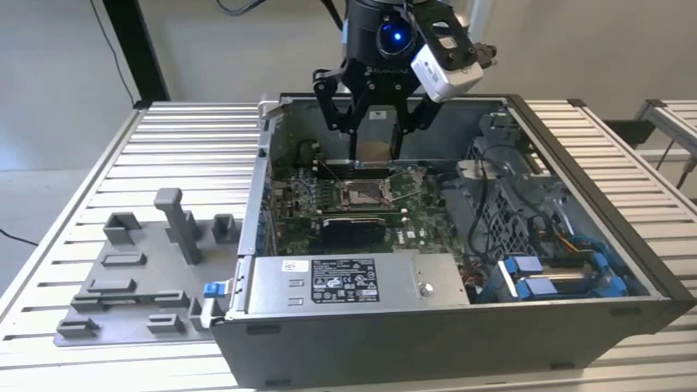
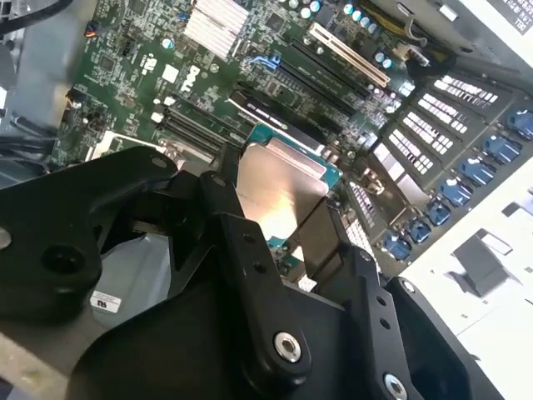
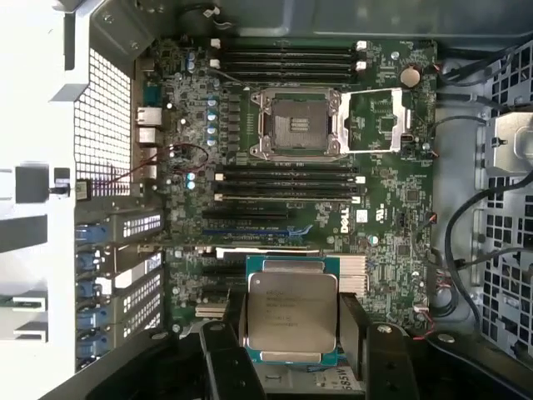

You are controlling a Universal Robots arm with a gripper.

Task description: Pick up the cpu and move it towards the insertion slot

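Jaws of the gripper [image 3: 291,367] closed edge-on against the cpu [image 3: 291,312], clamped flat between them above the board, not yet over the open insertion slot [image 3: 296,125] (likely light, stiff, fragile underneath, best pinched by opposite edges).

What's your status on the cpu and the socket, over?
Gripper shut on the small flat silvery-topped square cpu, held above the green board. Silver-framed square insertion slot open, brownish centre bare, cpu not yet over it. Nothing between them.
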